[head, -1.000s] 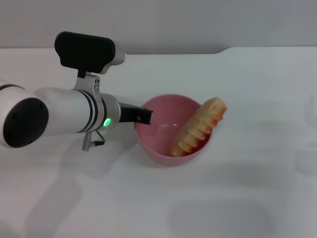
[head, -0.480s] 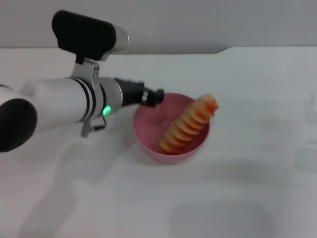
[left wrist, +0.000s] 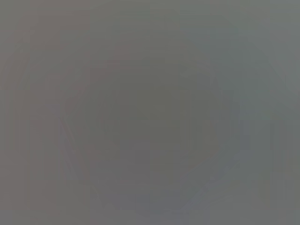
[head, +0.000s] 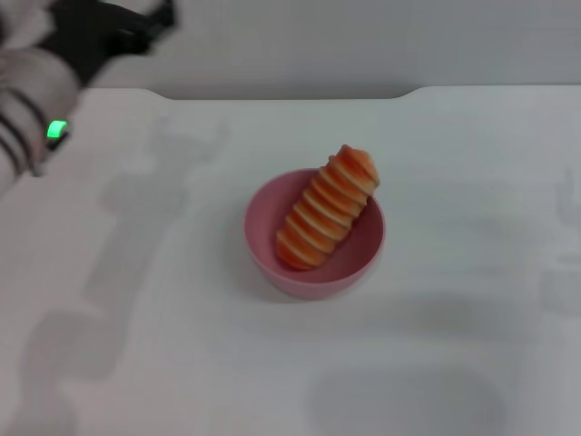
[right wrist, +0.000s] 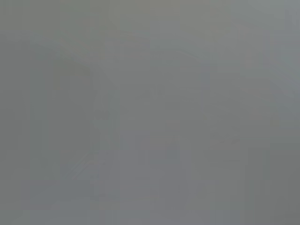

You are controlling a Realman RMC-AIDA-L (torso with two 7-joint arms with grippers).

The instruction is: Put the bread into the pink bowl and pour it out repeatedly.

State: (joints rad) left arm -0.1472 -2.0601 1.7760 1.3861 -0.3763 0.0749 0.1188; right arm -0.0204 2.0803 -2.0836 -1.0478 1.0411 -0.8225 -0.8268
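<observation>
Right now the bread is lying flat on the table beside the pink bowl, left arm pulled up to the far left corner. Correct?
Not quite. The head view shows the bread inside the pink bowl, leaning on its far rim. The left gripper is indeed at the far left corner.

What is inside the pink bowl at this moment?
The bread lies alone in the pink bowl, one end down inside, the other leaning over the far rim. The bowl's floor beneath the bread is hidden.
</observation>
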